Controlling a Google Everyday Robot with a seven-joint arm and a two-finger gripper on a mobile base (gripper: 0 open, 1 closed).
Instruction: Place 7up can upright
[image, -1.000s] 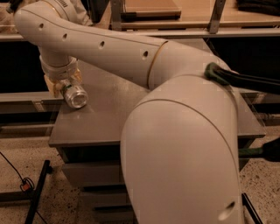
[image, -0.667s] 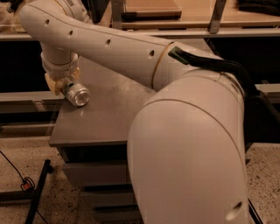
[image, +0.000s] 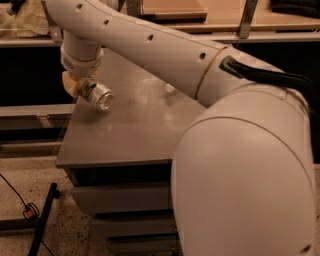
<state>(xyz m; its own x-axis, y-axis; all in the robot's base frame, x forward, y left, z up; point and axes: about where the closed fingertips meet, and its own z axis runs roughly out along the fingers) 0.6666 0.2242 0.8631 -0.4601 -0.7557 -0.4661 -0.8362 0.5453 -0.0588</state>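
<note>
The 7up can (image: 97, 95) is a small silver can with a green and white label. It lies tilted, its shiny end facing the camera, at the left part of the grey table top (image: 130, 135). My gripper (image: 80, 87) hangs from the white arm at the upper left and is shut on the can's far end, holding it just above or at the table surface. The tan fingers (image: 70, 86) show beside the can.
My large white arm and elbow housing (image: 240, 185) fill the right half of the view and hide the table's right side. A small white object (image: 170, 88) lies mid-table. Shelving (image: 175, 20) runs behind. A black cable and stand leg (image: 42, 220) lie on the floor at left.
The arm and gripper have shifted slightly with the can; the can stays tilted in the grip, now a little higher and further right. The elbow housing has moved right.
</note>
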